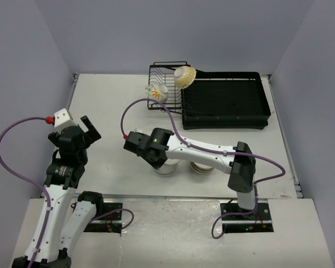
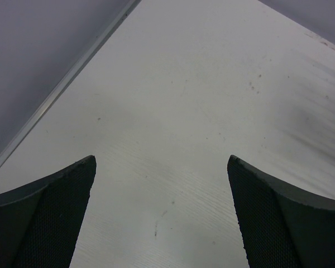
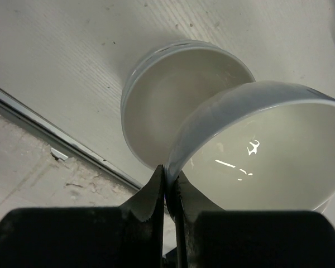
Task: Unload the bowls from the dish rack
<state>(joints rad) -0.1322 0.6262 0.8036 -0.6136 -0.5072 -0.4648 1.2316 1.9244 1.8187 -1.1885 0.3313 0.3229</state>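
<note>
Right claw pinches a white bowl by the rim. We judge the stack lies just below, beyond its tips. Left claw wide, holding nothing.

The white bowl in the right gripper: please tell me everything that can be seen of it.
The white bowl is plain, glossy and looks ceramic, with bright light spots inside. It is empty. The right gripper is shut on its rim, one finger inside, one outside. The bowl is tilted and partly hides a lower white bowl on the table. Whether the two touch cannot be told.
</note>
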